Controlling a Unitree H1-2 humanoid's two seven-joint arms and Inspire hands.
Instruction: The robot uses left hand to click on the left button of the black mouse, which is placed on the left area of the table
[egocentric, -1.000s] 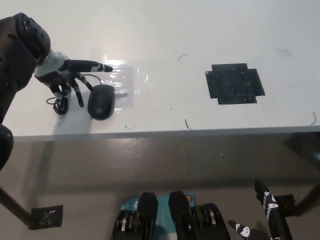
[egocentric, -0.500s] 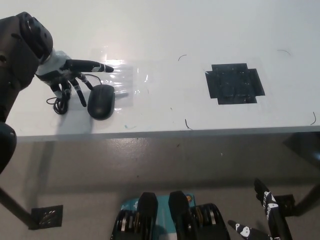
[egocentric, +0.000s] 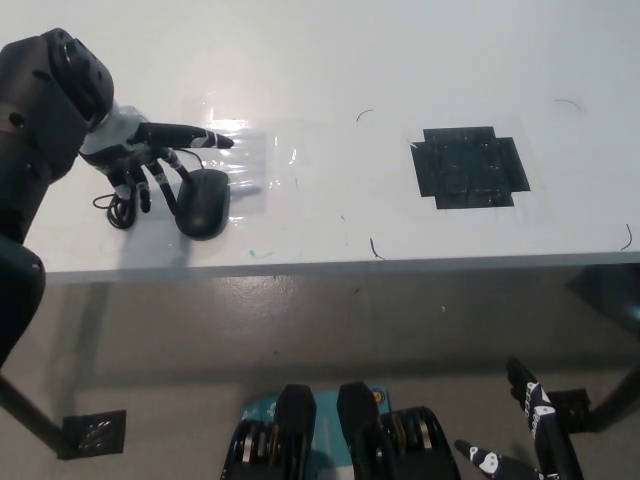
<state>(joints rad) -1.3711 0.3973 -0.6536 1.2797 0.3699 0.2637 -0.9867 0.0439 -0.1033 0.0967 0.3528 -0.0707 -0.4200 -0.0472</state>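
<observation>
Lying just under the spread fingers (egocentric: 170, 185) of the left hand (egocentric: 135, 150), the mouse (egocentric: 203, 202) rests on the table (egocentric: 320, 60), its coiled cable (egocentric: 118, 210) below the fingers' left side. Fingers are apart, grasping nothing; one points right, beyond the mouse. Right hand (egocentric: 530, 425) sits far right, below the table edge, fingers apart.

I see the black mouse (egocentric: 203, 202) lying flat on the left area of the white table (egocentric: 330, 60), near the front edge; its cable seems coiled just beside it.
</observation>
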